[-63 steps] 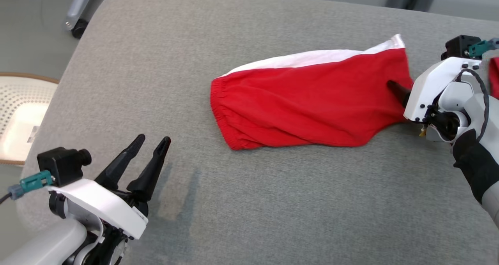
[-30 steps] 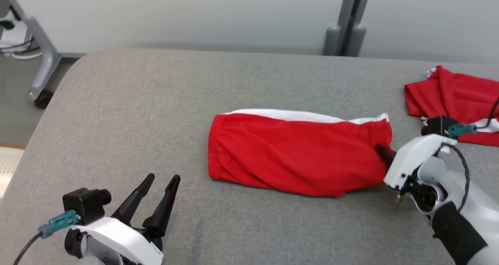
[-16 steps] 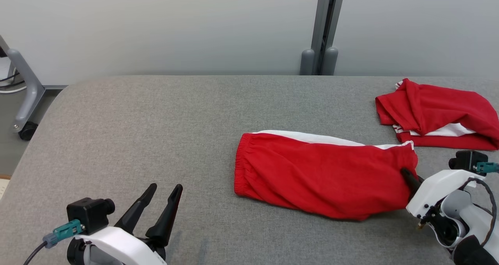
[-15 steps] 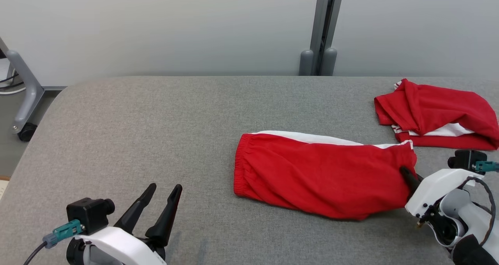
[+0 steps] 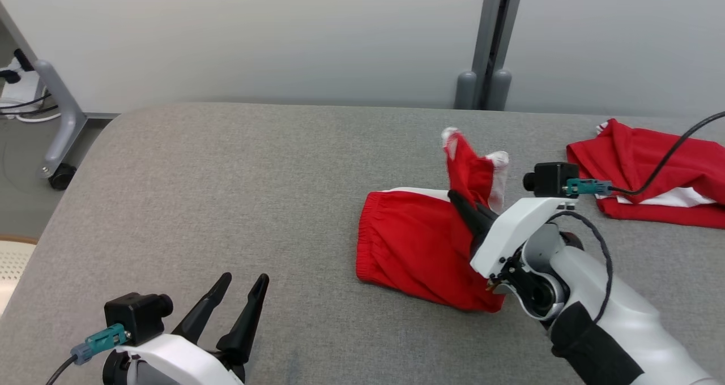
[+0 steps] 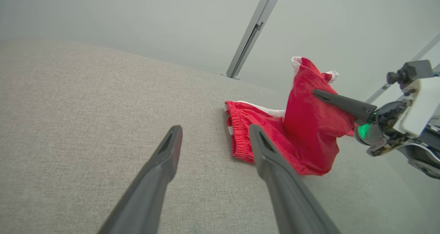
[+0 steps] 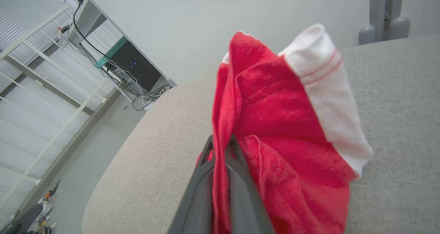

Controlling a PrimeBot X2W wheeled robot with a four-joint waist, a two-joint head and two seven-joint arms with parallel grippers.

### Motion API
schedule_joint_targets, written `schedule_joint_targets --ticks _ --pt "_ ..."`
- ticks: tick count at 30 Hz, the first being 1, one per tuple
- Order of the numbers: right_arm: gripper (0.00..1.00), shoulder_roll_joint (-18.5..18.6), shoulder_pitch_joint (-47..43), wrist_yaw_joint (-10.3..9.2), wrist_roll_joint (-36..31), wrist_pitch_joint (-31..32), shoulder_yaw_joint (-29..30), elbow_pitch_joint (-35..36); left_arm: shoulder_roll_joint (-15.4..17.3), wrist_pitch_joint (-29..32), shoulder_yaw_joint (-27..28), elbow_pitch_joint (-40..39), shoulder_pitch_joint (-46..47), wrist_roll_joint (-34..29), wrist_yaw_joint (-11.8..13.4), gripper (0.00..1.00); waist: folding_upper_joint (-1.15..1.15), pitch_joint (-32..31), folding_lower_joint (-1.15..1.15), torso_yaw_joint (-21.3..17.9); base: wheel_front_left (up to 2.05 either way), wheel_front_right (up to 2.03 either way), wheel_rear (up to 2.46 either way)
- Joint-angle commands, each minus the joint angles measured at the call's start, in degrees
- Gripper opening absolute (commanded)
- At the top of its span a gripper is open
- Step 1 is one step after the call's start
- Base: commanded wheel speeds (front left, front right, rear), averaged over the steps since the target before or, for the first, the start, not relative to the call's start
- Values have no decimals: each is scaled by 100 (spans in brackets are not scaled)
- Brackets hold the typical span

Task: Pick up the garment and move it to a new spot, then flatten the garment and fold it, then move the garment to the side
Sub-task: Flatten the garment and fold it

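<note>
The garment [image 5: 410,243] is a pair of red shorts with a white side stripe, lying on the grey padded table [image 5: 226,192]. My right gripper [image 5: 457,199] is shut on its hem end and holds that end lifted over the flat waistband half [image 6: 240,137]. In the right wrist view the pinched red cloth [image 7: 261,99] stands up between the fingers [image 7: 202,179]. My left gripper [image 5: 243,286] stands open and holds nothing at the near left, well apart from the garment; the left wrist view shows its spread fingers [image 6: 161,172].
A second red and white garment [image 5: 651,181] lies bunched at the far right of the table. A grey post [image 5: 490,39] stands behind the table's far edge. A wheeled stand [image 5: 56,124] is off the far left corner.
My right gripper has lifted the garment's right end and carried it left over the flat part. The head camera has shifted between frames. The left gripper is unchanged.
</note>
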State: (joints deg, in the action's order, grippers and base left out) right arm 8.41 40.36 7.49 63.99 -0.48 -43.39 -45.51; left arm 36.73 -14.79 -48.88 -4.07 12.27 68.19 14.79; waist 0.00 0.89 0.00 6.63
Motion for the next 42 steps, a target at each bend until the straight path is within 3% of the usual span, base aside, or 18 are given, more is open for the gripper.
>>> schedule_joint_targets --ticks 1,5,10,11,12,13,17,22,28,32,33,35,36,37,42 --pt "0 3 15 1 -13 21 1 -44 -6 3 10 28 59 -20 -12 100 0 40 0 109 0 0 0" --pt "0 -343 14 1 183 227 47 -362 -81 40 -35 128 146 -35 -97 100 0 98 0 361 0 0 0" --pt "0 -518 159 1 252 251 -47 -871 -173 77 -55 299 240 -17 -186 100 0 174 0 568 0 0 0" --pt "24 -534 163 1 267 250 -96 -923 -178 78 -54 334 244 -11 -207 100 0 186 0 586 0 0 0" --pt "55 -540 137 1 343 255 -150 -880 -186 79 -58 364 252 -9 -222 100 0 196 0 599 0 0 0" --pt "100 -546 108 1 427 252 -213 -809 -193 79 -59 387 263 -7 -231 100 0 203 0 606 0 0 0" --pt "100 -527 96 1 801 68 -454 -476 -210 78 -38 468 267 14 -265 100 0 223 0 529 0 0 0" --pt "100 -529 256 1 937 -706 -444 -21 -188 49 32 501 207 14 -245 100 0 163 0 293 0 0 0" --pt "100 221 56 1 498 -1373 -182 495 -198 -20 347 404 -47 -121 -118 100 0 2 0 -93 0 0 0" --pt "100 759 -321 1 -65 -1479 447 820 -280 -43 757 346 -234 -504 -7 100 0 -102 0 -262 0 0 0" --pt "100 759 -321 1 -65 -1479 447 820 -280 -43 757 346 -234 -504 -7 100 0 -102 0 -262 0 0 0" --pt "100 865 -685 1 -469 -1472 1037 1126 -372 -44 1094 301 -373 -796 23 100 0 -147 0 -326 0 0 0" --pt "100 813 -1187 1 -906 -1469 1617 1437 -445 -41 1400 252 -542 -1182 88 100 0 -179 0 -392 0 0 0" --pt "100 813 -1187 1 -906 -1469 1617 1437 -445 -41 1400 252 -542 -1182 88 100 0 -179 0 -392 0 0 0" --pt "100 476 -2229 1 -1962 -1472 2713 2136 -716 -42 1995 155 -942 -1815 68 100 0 -193 0 -518 0 0 0"
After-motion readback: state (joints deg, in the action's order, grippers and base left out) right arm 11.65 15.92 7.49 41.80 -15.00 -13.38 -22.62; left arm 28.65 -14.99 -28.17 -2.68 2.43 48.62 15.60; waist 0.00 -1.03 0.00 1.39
